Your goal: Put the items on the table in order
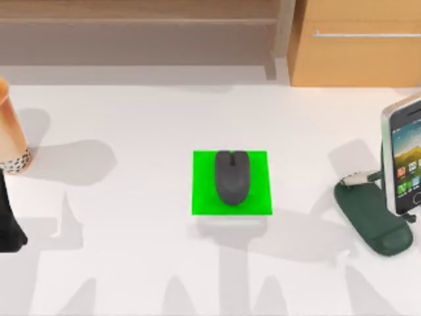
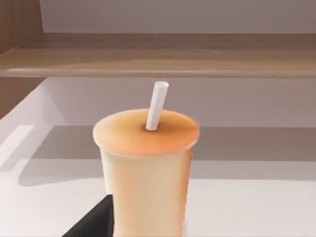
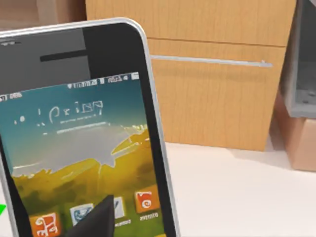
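Mouse (image 1: 232,176) centred on green pad (image 1: 263,197), cup (image 2: 145,173) at left edge, smartphone (image 1: 402,155) above stand (image 1: 375,220), finger states not discernible.

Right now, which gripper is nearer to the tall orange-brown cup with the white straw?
Left. The left gripper is at the table's left edge, right beside the tall orange-brown cup. The right arm works far across the table's right side, by the silver-edged black smartphone.

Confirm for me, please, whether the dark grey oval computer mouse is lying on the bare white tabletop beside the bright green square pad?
Not quite: the dark grey oval computer mouse lies on the bright green square pad itself, not on the white tabletop beside it. The top view shows green on every side of it.
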